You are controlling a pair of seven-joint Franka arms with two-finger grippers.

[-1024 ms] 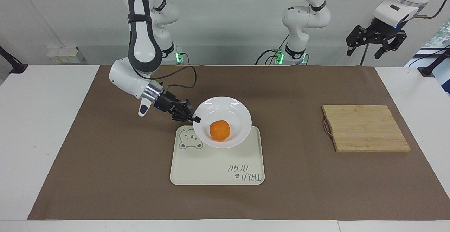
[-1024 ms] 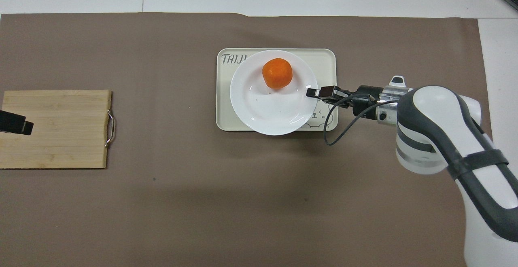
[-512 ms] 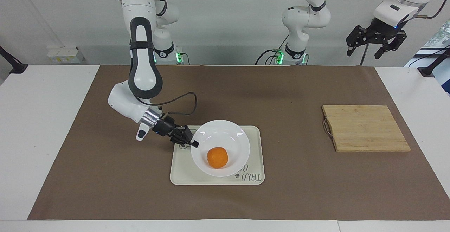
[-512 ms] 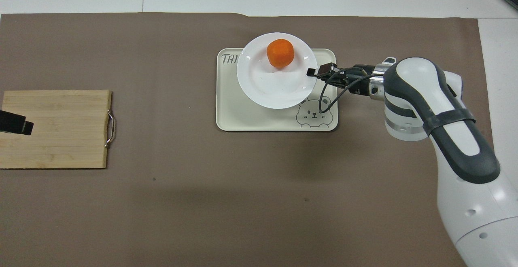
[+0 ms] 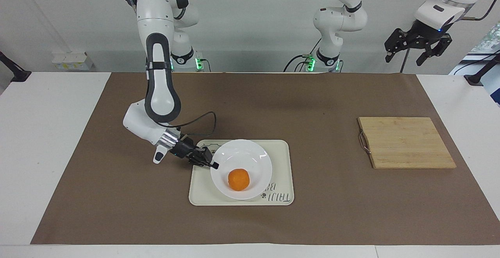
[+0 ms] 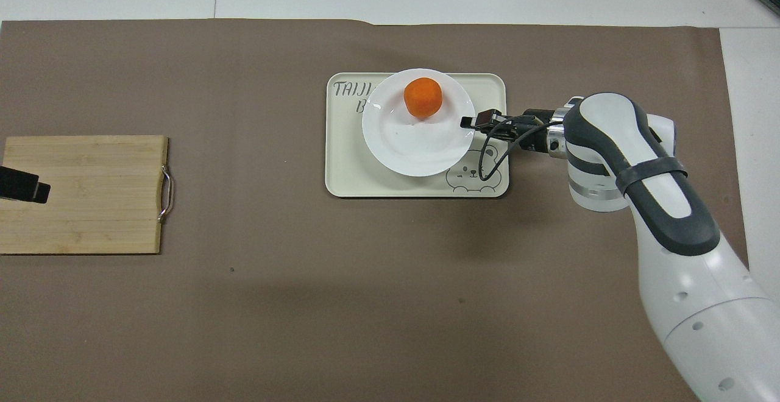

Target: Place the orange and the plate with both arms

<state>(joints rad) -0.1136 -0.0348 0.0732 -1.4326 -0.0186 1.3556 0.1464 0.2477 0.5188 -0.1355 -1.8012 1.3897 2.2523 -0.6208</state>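
The white plate (image 5: 243, 155) lies low over the cream bear-print tray (image 5: 279, 151); I cannot tell whether it rests on it. The orange (image 5: 238, 180) sits in the plate, on the side farther from the robots. My right gripper (image 5: 214, 165) is shut on the plate's rim at the side toward the right arm's end. In the overhead view the plate (image 6: 414, 146), the orange (image 6: 423, 97), the tray (image 6: 347, 170) and the right gripper (image 6: 467, 123) show the same. My left gripper (image 5: 416, 52) waits open and empty, raised high at the left arm's end.
A wooden board (image 5: 406, 142) with a metal handle lies toward the left arm's end of the brown mat; it also shows in the overhead view (image 6: 85, 193). One finger (image 6: 24, 186) of the left gripper shows over it.
The right gripper has carried the plate with the orange away from the robots and down, from above the tray's near edge to low over the tray. The left arm has not moved.
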